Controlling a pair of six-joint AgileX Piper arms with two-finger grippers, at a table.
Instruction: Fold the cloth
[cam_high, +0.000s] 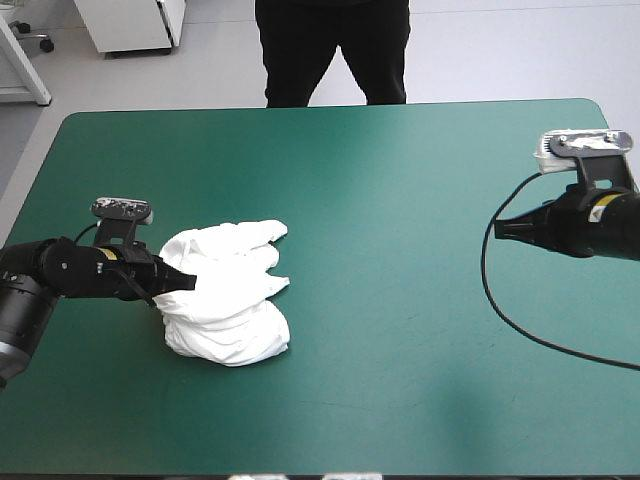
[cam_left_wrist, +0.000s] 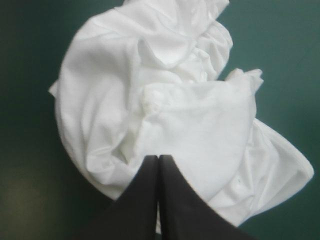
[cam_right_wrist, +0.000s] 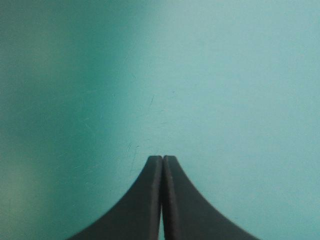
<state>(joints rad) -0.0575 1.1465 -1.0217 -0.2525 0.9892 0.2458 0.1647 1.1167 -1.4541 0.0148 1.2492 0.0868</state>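
**T-shirt crumpled on the desk, both grippers closed**

T-shirt (cam_high: 228, 295) of soft white fabric lies as a rumpled heap on the left half of the desk (cam_high: 400, 200), a broad table under a smooth teal-green cover. The heap sits roughly midway between the desk's far and near edges and well in from its left edge. Its folds bunch into rounded lobes. No sleeve or collar can be picked out.

The left gripper (cam_high: 188, 280), two broad black fin-shaped fingers on a dark arm, reaches in from the desk's left edge. Its tip hovers above the side of the heap that faces that edge. In the left wrist view the left gripper (cam_left_wrist: 158, 159) has its fingers pressed together into one pointed arch. The tip hangs above the T-shirt (cam_left_wrist: 165, 100). No cloth shows between the fingers. The heap fills most of this view, with the teal-green desk (cam_left_wrist: 30, 75) showing around it.

The right gripper (cam_high: 497, 229), the same black pair of fins, hangs over the right side of the desk. It is close to the desk's right edge and points inward toward the middle. It is well apart from the T-shirt and holds nothing. In the right wrist view the right gripper (cam_right_wrist: 162, 157) is also closed to a single point. Only the bare cover of the desk (cam_right_wrist: 225, 75) lies ahead of it, marked by a few faint scratches.
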